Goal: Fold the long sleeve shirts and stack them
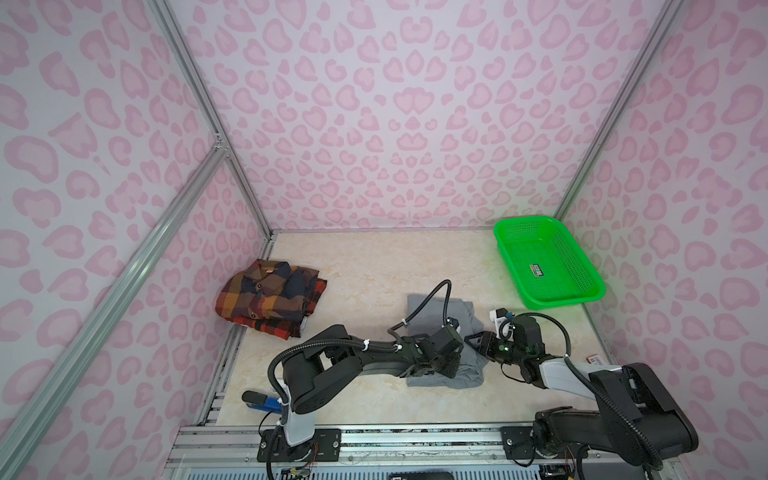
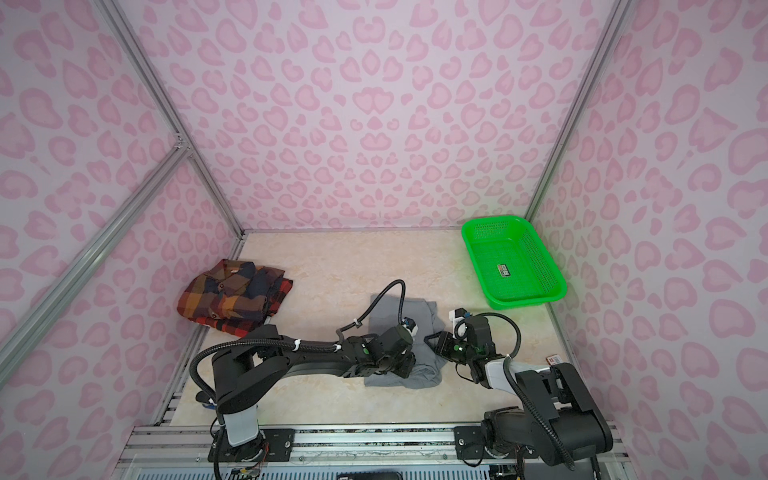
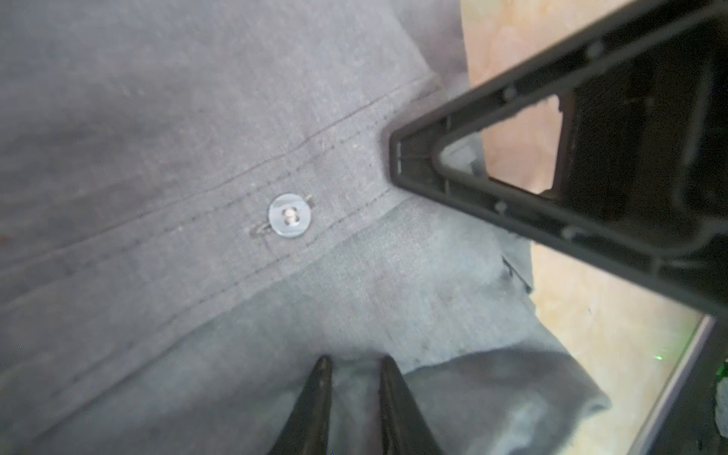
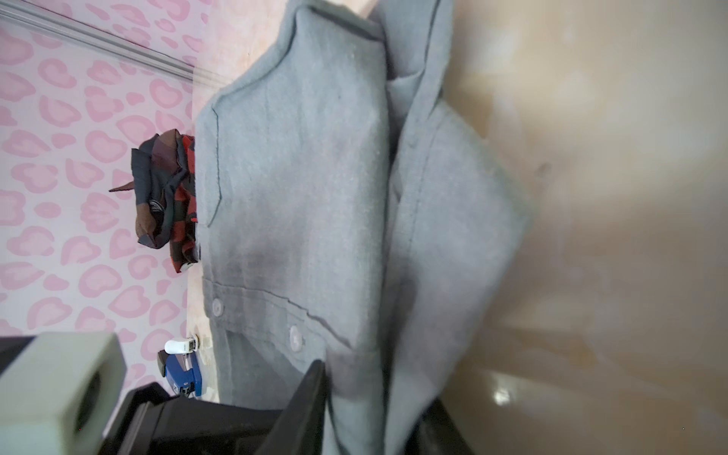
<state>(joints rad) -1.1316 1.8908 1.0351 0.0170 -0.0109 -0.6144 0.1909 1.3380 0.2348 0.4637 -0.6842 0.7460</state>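
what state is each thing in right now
gray shirt: buttoned, partly folded, lying on the table, not stacked
plaid shirt: folded, lying apart from the gray one
basket: upright, no shirt in it
left gripper: jaws nearly together, over gray shirt cloth
right gripper: jaws closing on the gray shirt's edge

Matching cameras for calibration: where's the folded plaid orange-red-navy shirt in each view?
Top view: folded plaid orange-red-navy shirt at the left edge of the table.
Top view: same spot.
Left wrist: absent; only the plain gray button-up shirt shows.
Right wrist: plaid shirt past the gray shirt's far edge.
Shared landmark: the gray shirt, in all four.
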